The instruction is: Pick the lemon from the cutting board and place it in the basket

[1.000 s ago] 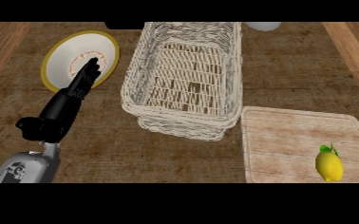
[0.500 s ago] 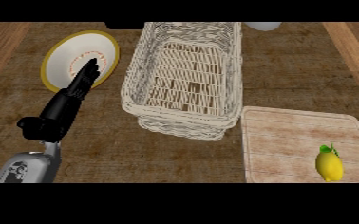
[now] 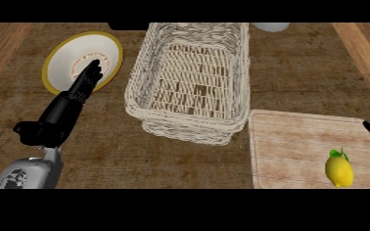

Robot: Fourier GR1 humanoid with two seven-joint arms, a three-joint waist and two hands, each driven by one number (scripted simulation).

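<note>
Black and straight-fingered, the left hand (image 3: 63, 110) rests at the left of the view, fingers stretched up and to the right, holding nothing; its fingertips overlap the middle of a white plate (image 3: 76, 58) with a yellow edge. Just right of the hand sits the pale wicker basket (image 3: 148, 107), long and deep, on the brown tabletop (image 3: 296, 73). To the right of the basket's near right corner lies the light wooden cutting board (image 3: 292, 151). The lemon (image 3: 339, 170), yellow with a green leaf, lies on the board's lower right part, well apart from the hand, with the basket between them. A small dark shape at the right edge cannot be identified.
</note>
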